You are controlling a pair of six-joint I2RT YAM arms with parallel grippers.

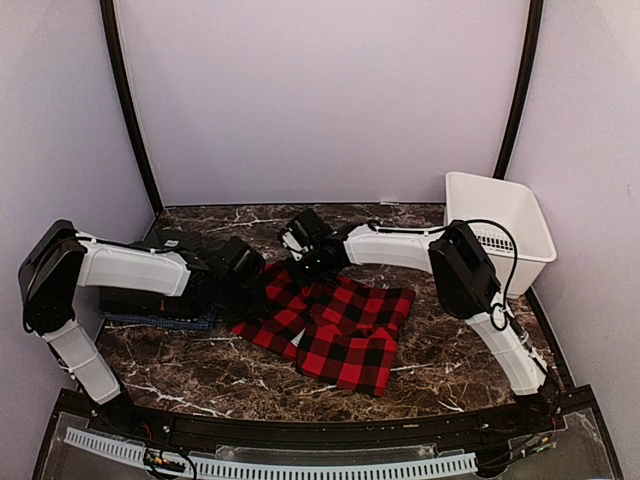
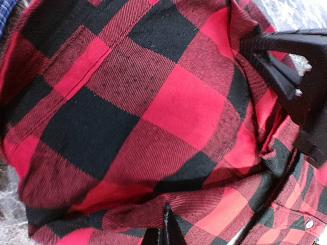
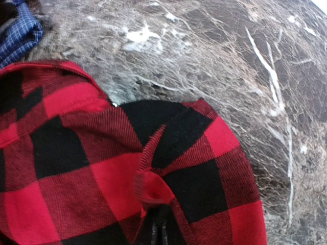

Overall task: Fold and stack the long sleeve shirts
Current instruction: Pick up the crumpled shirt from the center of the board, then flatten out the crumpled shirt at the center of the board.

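The red-and-black checked shirt [image 1: 345, 330] lies crumpled in the middle of the marble table. My left gripper [image 1: 258, 283] is at its far left edge, and the left wrist view shows it [image 2: 166, 227] shut, pinching a fold of the checked shirt [image 2: 153, 117]. At the shirt's far edge, my right gripper [image 1: 303, 264] is also shut; in the right wrist view it [image 3: 161, 227] nips a bunched fold of the checked cloth [image 3: 76, 168]. A blue shirt [image 3: 18, 30] lies beyond, in a dark folded pile [image 1: 150, 308] under my left arm.
A white plastic basket [image 1: 515, 215] stands at the back right corner. Bare marble table [image 3: 230, 61] lies behind the shirt. In the left wrist view the right arm's black gripper body [image 2: 294, 87] hangs close over the cloth. Curtain walls close in the back and sides.
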